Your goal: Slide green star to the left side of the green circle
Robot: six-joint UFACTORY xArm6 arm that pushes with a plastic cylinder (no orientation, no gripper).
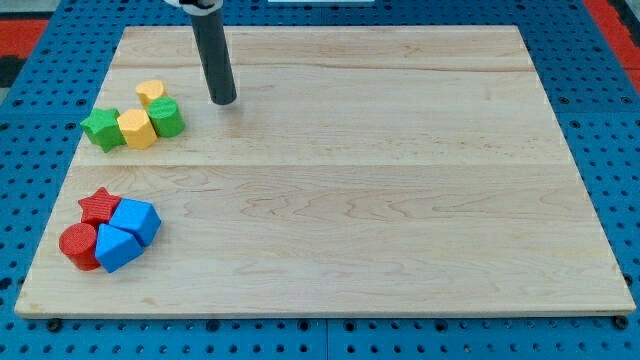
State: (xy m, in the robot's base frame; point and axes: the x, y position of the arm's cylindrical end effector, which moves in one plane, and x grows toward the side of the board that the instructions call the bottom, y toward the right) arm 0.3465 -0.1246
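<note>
The green star [101,128] lies near the board's left edge, touching the left side of a yellow hexagon [137,129]. The green circle [166,118] touches the hexagon's right side, so the hexagon sits between star and circle. A yellow heart [151,92] sits just above them. My tip [224,100] rests on the board to the right of this cluster, a short gap from the green circle and slightly above it. The rod rises to the view's top.
A second cluster sits at the lower left: a red star [99,205], a red circle [78,245], and two blue blocks [136,219] [117,247]. The wooden board [380,180] lies on a blue pegboard surface.
</note>
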